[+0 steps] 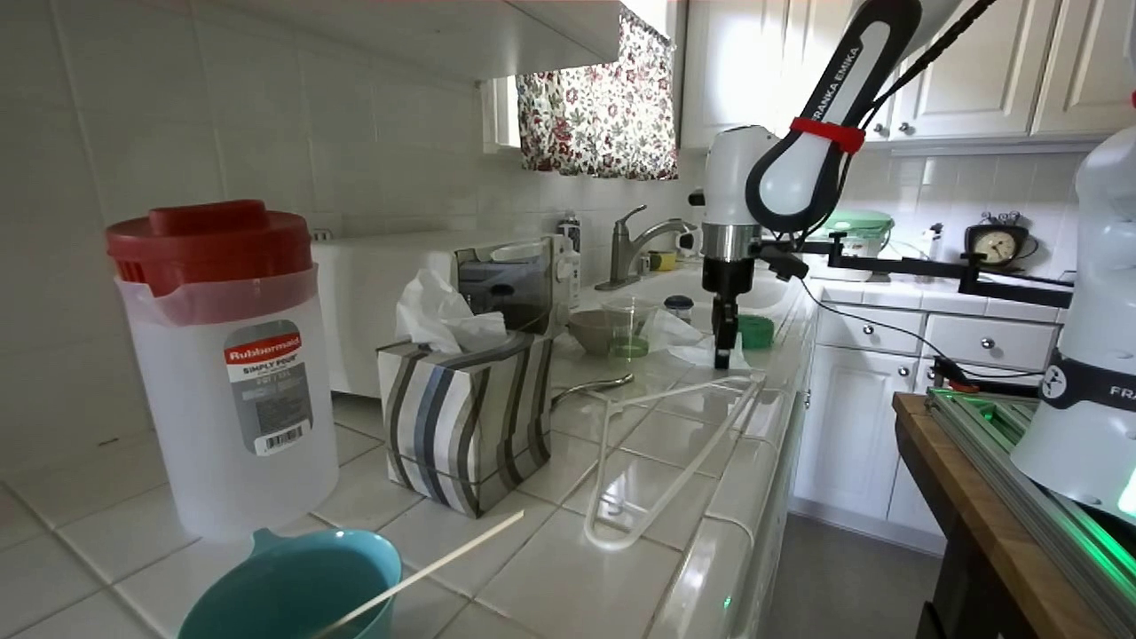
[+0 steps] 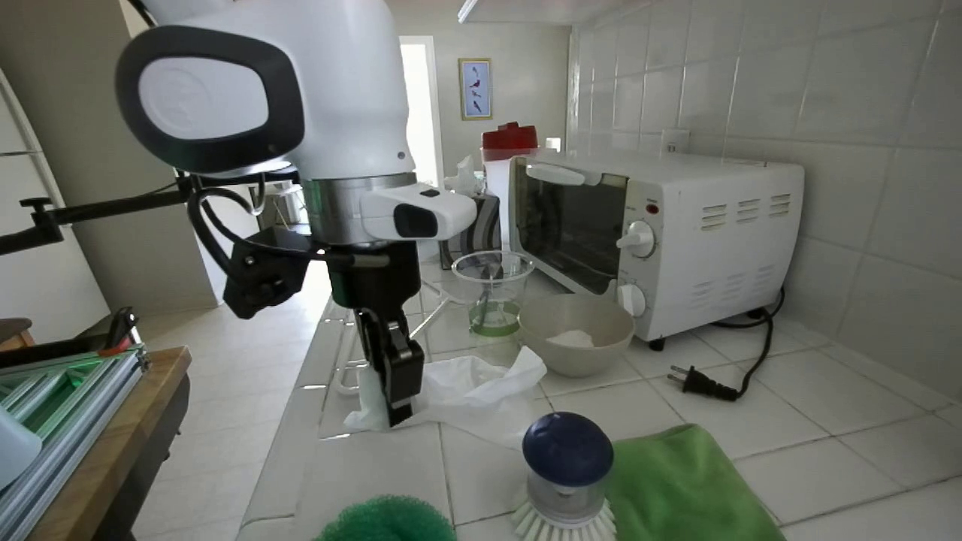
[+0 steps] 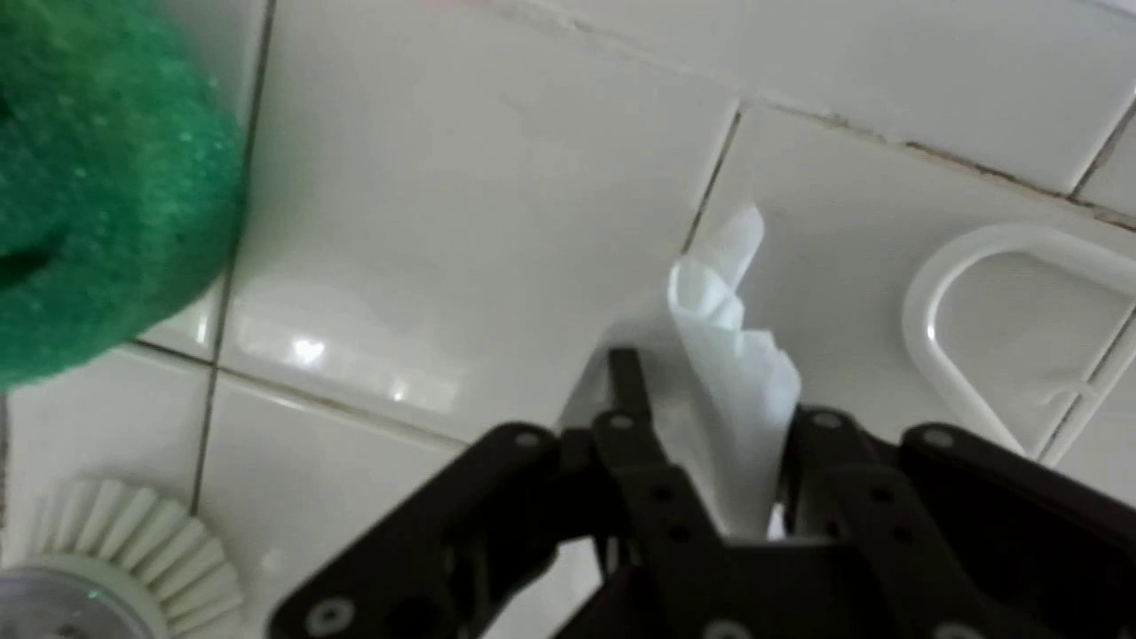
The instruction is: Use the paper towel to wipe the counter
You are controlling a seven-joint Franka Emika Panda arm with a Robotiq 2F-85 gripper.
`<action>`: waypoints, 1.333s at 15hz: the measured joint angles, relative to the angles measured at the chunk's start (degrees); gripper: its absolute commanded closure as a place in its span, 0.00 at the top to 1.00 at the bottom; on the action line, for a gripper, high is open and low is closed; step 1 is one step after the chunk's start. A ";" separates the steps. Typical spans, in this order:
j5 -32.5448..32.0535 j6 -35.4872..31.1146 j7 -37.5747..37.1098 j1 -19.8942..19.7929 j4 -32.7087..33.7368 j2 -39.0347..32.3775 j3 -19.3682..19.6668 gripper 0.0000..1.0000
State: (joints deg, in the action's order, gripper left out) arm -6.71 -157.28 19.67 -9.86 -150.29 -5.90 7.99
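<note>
The paper towel, thin, white and crumpled, lies on the white tiled counter [image 2: 631,409], spread beside the fingers in an exterior view. Part of the paper towel [image 3: 741,382] rises between the jaws in the wrist view, close along the right finger, with a gap on its left. My gripper [image 3: 710,390] is partly open, its jaws apart and pointing down. Low over the counter's front part, the gripper [image 2: 394,409] has its tips down at the towel. Whether they touch the tiles I cannot tell. In an exterior view the paper towel [image 1: 679,333] is partly behind the gripper.
Around the gripper are a green scrubber [image 3: 106,177], a brush [image 2: 567,451], a green cloth [image 2: 684,481], a bowl [image 2: 586,364], a clear cup [image 2: 492,289] and a white hanger [image 1: 612,542]. Farther along stand a toaster oven [image 2: 714,218], tissue box [image 1: 466,426], pitcher [image 1: 213,382] and teal cup [image 1: 293,577].
</note>
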 measured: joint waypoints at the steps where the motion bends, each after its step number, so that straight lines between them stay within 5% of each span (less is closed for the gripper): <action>1: 0.00 0.00 0.00 0.00 -0.05 0.14 0.00 0.71; 5: 0.00 0.26 0.00 0.04 -0.51 1.34 -0.12 0.99; 13: 0.48 11.31 -2.79 3.31 -3.53 17.49 -1.92 1.00; 20: 7.92 18.19 -2.89 4.43 -2.07 24.35 -0.31 1.00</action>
State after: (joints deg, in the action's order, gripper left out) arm 1.21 -139.09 16.79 -5.43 -152.36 18.45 7.68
